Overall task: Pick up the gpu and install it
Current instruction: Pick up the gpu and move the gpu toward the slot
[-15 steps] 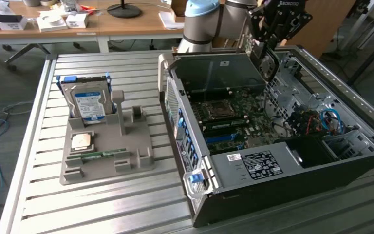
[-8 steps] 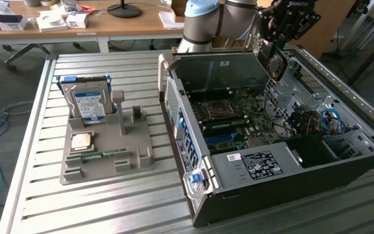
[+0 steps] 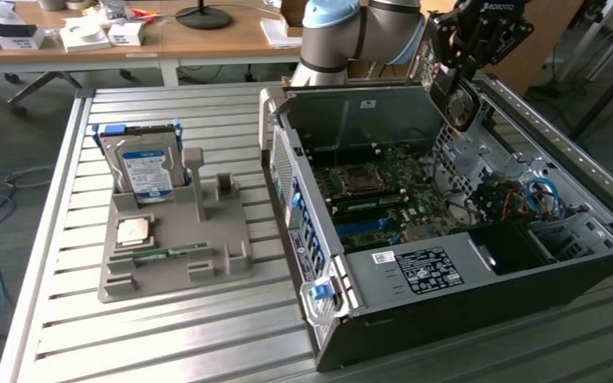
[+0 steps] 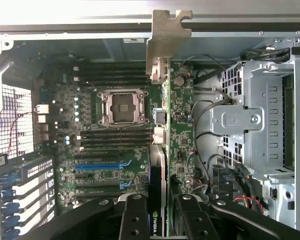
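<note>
My gripper (image 3: 453, 80) hangs over the far right of the open computer case (image 3: 413, 275), shut on the gpu (image 3: 462, 108). The dark card points down toward the inside of the case and stays clear of the motherboard (image 3: 381, 191). In the wrist view the gpu (image 4: 166, 45) shows edge-on, its pale silver bracket at the far end. My gripper (image 4: 160, 222) clamps the card between its black fingers (image 4: 135, 220). Beneath the card lie the motherboard (image 4: 115, 150) and its blue slots (image 4: 102, 167).
A grey holder (image 3: 216, 263) on the slatted table carries a hard drive (image 3: 147, 169), a processor chip (image 3: 136, 231) and a green memory stick (image 3: 163, 254). Inside the case are the empty processor socket (image 4: 121, 104), a metal drive cage (image 4: 262, 125) and loose cables (image 3: 535, 195).
</note>
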{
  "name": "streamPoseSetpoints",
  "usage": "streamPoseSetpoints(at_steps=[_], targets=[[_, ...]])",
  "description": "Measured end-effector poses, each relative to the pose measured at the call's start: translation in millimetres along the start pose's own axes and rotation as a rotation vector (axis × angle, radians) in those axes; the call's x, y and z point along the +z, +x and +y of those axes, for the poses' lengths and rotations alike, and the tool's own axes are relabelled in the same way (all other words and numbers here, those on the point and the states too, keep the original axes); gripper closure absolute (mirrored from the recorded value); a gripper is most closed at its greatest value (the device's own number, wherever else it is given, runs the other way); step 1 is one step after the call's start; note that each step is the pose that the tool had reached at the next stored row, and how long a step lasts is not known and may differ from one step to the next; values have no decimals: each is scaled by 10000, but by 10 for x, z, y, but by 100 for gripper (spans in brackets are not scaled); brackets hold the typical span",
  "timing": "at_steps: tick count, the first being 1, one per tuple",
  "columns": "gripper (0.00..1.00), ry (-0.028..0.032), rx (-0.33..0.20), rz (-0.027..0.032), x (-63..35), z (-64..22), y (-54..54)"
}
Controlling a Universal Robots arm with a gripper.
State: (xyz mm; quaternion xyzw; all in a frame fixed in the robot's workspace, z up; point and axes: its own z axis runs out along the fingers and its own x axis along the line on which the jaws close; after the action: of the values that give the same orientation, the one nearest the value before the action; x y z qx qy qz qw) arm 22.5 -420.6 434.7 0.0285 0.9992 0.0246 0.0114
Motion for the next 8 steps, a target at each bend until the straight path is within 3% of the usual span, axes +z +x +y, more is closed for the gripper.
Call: streamPoseSetpoints(at_steps=[8], targets=[[73,-3,-172,8,0,1,-26]])
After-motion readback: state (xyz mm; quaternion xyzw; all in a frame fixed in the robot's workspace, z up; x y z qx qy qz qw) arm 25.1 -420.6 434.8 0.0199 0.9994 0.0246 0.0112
